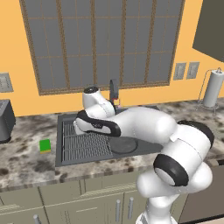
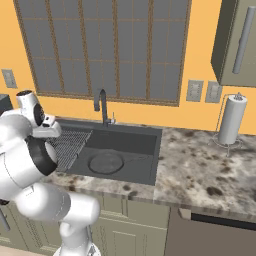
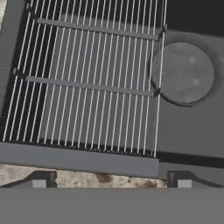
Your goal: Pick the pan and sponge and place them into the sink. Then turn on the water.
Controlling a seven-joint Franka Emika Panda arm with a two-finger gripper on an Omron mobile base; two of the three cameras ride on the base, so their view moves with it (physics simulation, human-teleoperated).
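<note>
While the round, shallow dark grey pan [image 1: 122,145] lies flat in the wide dark grey recessed sink [image 2: 150,150] beside its ribbed grid rack [image 3: 87,78], the small green-topped sponge [image 1: 45,145] sits on the speckled stone counter [image 1: 26,162] left of the basin. Over the rack hangs the two-finger gripper [image 3: 111,181], jaws spread wide and holding nothing, with the slim dark faucet [image 2: 102,106] behind.

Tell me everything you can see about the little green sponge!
The sponge is a small block, bright green on top with a thin yellow layer showing along its lower edge. It looks soft and plain, with no marks. It lies flat on the speckled stone counter, to the left of the sink and apart from its rim. Nothing touches it but the counter beneath.
</note>
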